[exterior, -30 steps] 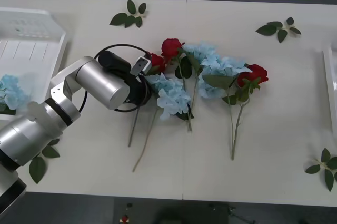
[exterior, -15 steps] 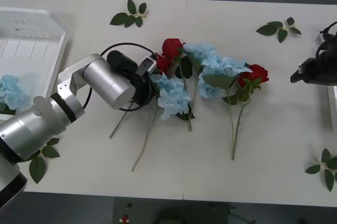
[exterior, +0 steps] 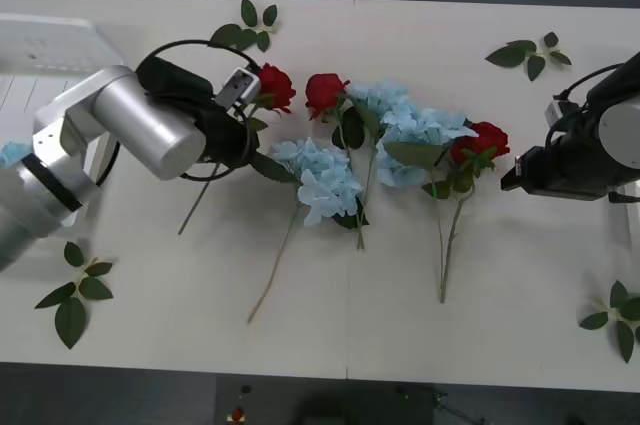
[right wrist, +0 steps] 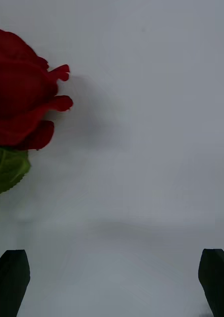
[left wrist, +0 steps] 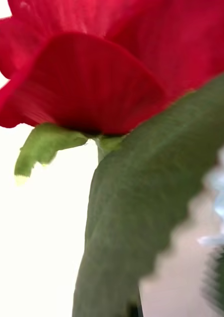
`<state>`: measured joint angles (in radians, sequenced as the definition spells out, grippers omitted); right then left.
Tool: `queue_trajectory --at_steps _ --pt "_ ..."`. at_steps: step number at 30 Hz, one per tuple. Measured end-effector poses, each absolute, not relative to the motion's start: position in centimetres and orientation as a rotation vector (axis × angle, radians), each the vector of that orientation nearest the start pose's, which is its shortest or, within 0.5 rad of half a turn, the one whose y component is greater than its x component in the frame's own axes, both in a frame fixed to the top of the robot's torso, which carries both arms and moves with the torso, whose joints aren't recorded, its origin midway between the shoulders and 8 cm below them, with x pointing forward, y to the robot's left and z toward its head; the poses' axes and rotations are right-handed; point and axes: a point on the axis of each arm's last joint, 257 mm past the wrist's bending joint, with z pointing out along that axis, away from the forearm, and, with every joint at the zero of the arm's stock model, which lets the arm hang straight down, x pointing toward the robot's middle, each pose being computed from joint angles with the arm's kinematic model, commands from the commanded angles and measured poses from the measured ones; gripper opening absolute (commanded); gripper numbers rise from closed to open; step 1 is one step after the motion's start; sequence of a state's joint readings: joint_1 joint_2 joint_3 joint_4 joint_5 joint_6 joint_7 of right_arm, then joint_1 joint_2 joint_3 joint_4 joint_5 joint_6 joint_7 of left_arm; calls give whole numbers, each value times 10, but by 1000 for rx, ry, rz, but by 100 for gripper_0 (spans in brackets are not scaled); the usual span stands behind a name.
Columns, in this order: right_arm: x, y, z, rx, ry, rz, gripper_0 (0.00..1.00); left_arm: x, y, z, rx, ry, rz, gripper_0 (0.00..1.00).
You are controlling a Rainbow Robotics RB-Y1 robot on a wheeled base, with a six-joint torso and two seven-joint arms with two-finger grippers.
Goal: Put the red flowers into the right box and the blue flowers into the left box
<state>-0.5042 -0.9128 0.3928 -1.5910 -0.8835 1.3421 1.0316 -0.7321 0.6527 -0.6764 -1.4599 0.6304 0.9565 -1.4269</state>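
A pale surface spans the frame. Loose green leaf sprigs lie on it: one at upper centre-left, one at upper right, one at lower left, one at the lower right edge.

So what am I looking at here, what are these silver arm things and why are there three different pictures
It is a two-armed robot sorting artificial flowers. The wide picture looks down on the table from above the arms; the two tall ones come from cameras on each wrist. The left gripper holds a red rose by its stem. The right gripper, jaws open, is beside another red rose. A third rose, blue flowers and loose leaf sprigs lie on the table; the white left box sits at its edge.
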Motion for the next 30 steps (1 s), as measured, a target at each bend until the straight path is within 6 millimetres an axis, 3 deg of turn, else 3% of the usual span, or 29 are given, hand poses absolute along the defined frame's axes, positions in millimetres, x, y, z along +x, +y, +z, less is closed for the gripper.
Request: queue_trajectory --at_steps 5,11,16,18,22,24,30 --pt "496 -293 -286 144 2744 100 100 559 143 -185 665 2161 -193 0" --pt "512 -261 -297 149 2738 116 100 528 108 -88 569 1954 -499 0" --pt "524 -251 -299 169 2737 109 100 514 72 -39 589 1700 -629 0" --pt "528 -252 -298 175 2733 91 95 505 58 -40 600 1641 -663 0" --pt "533 -257 -303 207 2740 74 49 483 36 -61 672 1577 -674 0" --pt "535 -260 -305 227 2745 71 36 468 29 -73 729 1553 -664 0" --pt "535 -275 -311 258 2751 26 15 436 18 -87 832 1505 -657 0"
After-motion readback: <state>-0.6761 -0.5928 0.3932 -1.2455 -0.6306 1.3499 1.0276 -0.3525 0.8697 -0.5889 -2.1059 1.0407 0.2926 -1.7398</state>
